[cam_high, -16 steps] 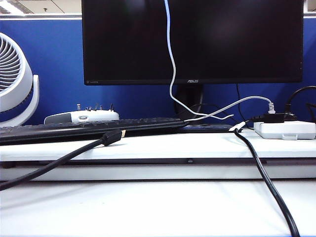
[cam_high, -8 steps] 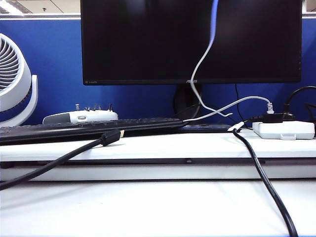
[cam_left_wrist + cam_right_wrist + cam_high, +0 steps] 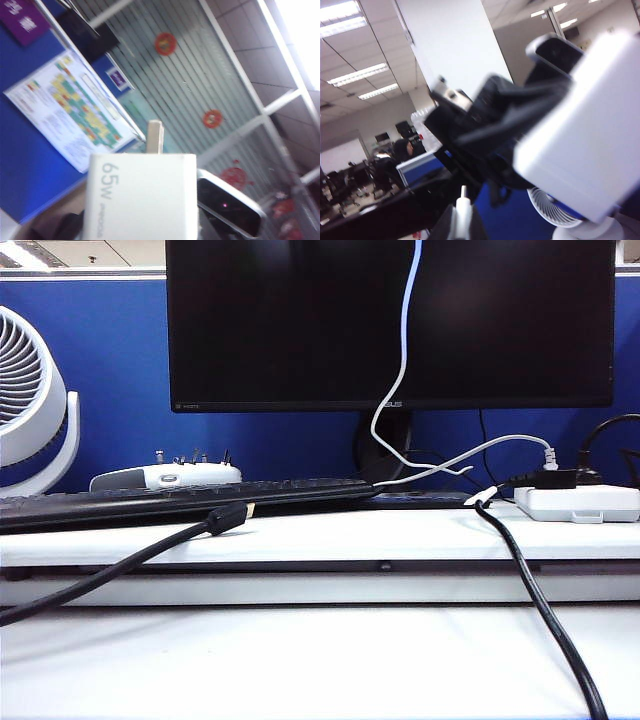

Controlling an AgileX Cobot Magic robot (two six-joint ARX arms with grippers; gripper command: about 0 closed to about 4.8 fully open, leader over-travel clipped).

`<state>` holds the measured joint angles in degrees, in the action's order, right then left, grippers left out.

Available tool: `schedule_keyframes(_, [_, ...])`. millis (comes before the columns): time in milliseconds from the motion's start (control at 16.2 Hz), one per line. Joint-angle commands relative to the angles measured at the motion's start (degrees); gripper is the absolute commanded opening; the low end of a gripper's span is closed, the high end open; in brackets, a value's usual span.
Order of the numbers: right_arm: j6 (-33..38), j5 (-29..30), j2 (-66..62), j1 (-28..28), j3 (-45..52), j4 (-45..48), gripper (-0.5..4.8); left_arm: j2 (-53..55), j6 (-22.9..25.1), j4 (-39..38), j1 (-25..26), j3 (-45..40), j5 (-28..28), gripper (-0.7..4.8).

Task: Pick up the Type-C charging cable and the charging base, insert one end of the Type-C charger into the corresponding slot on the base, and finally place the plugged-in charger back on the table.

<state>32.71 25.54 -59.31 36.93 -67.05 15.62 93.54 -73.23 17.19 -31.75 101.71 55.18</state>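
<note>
The left gripper [image 3: 140, 235] clamps the base [image 3: 142, 197], 1 prong up. The right gripper [image 3: 460, 220], fingers pinched, holds the cable [image 3: 402, 360] hanging before the monitor [image 3: 280, 320].

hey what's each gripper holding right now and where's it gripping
Left gripper: the charging base, gripped at its lower body. Right gripper: shut on the Type-C cable, just behind its plug.

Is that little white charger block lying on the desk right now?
No: the charging base is held up by the left pincer, with ceiling and wall posters behind it, not the desk.
</note>
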Motion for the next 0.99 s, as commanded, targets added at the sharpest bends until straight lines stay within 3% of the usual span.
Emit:
schedule_keyframes(62, [-1.5,-0.9,-1.2,0.0,-0.4,1.6,0.0,-0.4,-4.2,5.9,-0.1,0.4,3.0,1.06])
schedule_keyframes(308, [-3.7,-6.6,-1.2,-0.1,-0.4,2.9,0.0,-0.4,-4.4,5.8,-0.5,0.4,5.4,1.06])
schedule_keyframes(739, [-4.4,-7.5,1.8,-5.0,-0.4,3.2,0.0,-0.4,-3.3,5.8,-0.5,0.4,6.5,1.06])
schedule_keyframes(986, [-4.1,-5.9,1.9,-4.9,-0.4,2.4,0.0,-0.4,2.2,5.6,-0.5,0.4,-0.9,0.81])
